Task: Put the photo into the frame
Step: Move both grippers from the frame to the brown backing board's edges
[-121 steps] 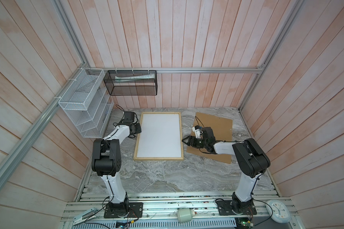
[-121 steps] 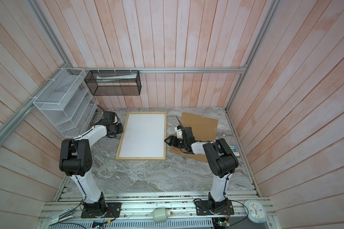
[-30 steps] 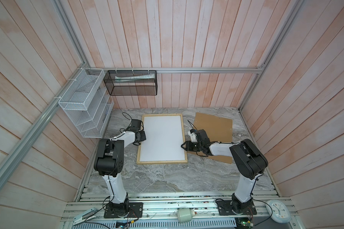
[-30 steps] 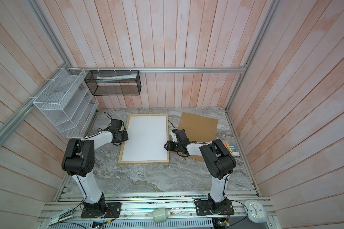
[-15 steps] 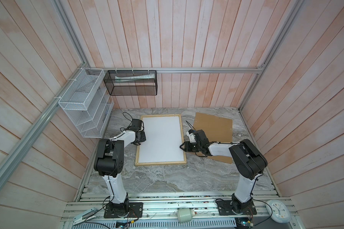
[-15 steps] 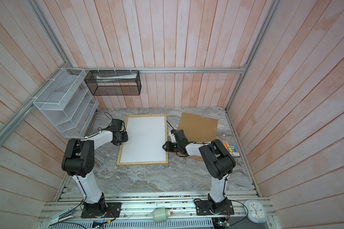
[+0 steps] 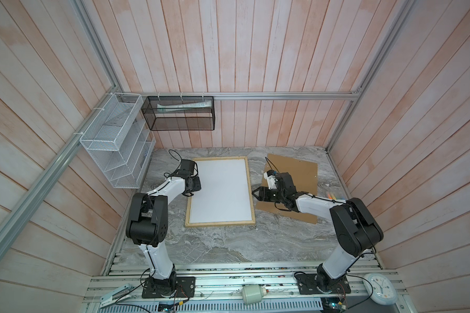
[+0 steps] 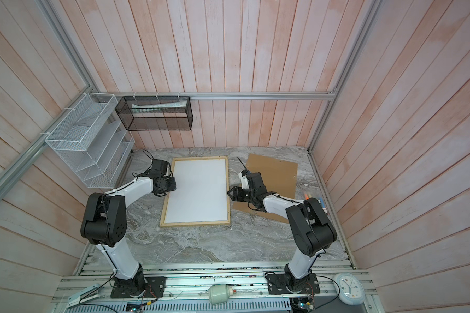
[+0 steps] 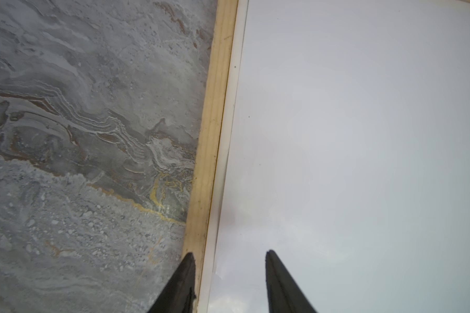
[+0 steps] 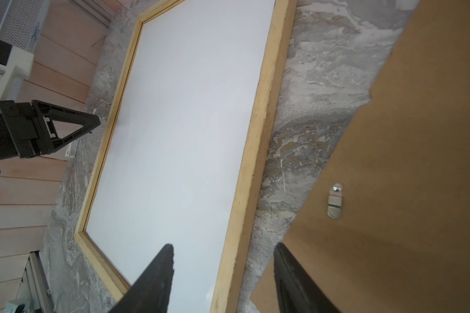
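- Two pincers stand open at the long rails of the frame point(image 7: 220, 224). The left pincer point(image 9: 229, 252) has one fingertip over the outer edge of the left rail and the other over the white sheet. Nothing is clamped between them.
- The right pincer point(image 10: 224, 244) is also spread, astride the right rail. One fingertip is above the white sheet and the other above the edge of the brown board, and it holds nothing.
- Compared with one second ago, both pincers are wider. I judge that they have just let go of the rails after a small adjustment of the frame.
- The frame lies flat on the tabletop point(image 7: 215, 246), a little nearer to the robot bases than four seconds ago.
- The photo point(image 7: 220, 189) is, as I take it, the white sheet that fills the frame, lying face down. No printed side is visible, so this is not certain.
- The backing board point(image 7: 299, 173), brown with a small metal clip point(image 10: 334, 200), lies on the tabletop just beside the right rail and partly under the right arm. It is not yet on the frame.
- For the task, this suggests that the sheet is already seated. In my judgement, what remains is to lay the board over it and fasten it.
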Controlling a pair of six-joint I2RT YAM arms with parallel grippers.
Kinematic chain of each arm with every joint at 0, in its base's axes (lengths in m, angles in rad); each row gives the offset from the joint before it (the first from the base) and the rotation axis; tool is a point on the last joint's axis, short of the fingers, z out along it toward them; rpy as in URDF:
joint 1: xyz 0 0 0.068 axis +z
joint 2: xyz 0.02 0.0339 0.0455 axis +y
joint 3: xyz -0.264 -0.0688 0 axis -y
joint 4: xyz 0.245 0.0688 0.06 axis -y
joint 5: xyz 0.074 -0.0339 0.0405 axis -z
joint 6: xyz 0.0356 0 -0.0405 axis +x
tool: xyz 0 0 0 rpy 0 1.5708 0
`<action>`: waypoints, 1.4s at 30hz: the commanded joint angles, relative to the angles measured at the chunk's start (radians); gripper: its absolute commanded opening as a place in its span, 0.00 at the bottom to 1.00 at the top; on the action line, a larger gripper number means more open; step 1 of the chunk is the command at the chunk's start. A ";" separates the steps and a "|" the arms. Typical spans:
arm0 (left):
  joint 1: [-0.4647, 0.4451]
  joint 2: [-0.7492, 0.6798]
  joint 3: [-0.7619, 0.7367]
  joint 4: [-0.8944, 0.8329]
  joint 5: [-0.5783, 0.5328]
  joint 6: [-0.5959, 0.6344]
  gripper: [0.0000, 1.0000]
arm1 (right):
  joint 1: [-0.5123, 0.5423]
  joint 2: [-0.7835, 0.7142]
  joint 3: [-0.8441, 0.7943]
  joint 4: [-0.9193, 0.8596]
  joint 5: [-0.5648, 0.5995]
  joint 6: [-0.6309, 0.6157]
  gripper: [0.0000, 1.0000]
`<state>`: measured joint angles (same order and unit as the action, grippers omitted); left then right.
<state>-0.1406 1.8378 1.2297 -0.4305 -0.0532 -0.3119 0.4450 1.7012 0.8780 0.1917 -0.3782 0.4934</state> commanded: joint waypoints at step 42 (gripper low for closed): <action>-0.043 -0.092 0.037 0.106 0.112 -0.035 0.45 | 0.082 0.108 -0.019 0.103 -0.148 0.033 0.57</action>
<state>-0.1722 1.7592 1.2331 -0.3504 0.0185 -0.3386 0.5312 1.8179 0.8352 0.3061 -0.5365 0.5423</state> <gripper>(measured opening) 0.446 0.573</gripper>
